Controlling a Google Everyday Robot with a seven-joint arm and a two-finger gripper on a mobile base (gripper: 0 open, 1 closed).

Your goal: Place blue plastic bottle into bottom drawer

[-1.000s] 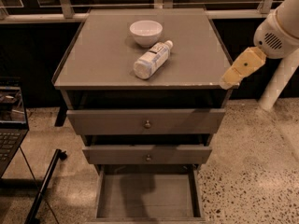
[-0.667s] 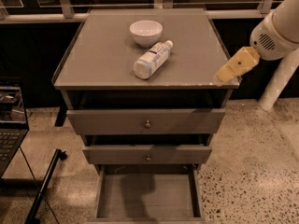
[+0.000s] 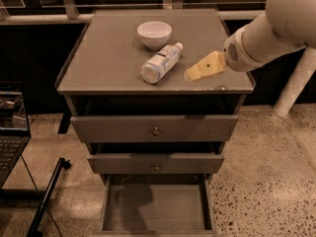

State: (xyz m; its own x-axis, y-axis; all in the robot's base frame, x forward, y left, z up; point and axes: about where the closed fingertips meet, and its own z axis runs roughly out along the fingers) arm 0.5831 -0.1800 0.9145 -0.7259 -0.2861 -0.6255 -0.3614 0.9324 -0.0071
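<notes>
Grey cabinet top (image 3: 108,58) over speckled floor (image 3: 266,181). Reaching in over the top's front corner: gripper (image 3: 193,73), yellow, gripping nothing; how far open, cannot tell. Lying on its side just ahead of the gripper tip, apart from it: bottle (image 3: 160,63), cap pointing toward bowl (image 3: 154,33). Bowl sitting just past the bottle, farther from the gripper. Standing pulled out well below the gripper: bottom drawer (image 3: 155,209), under two knobbed drawers (image 3: 154,130). Laptop (image 3: 10,132) showing at left edge.
</notes>
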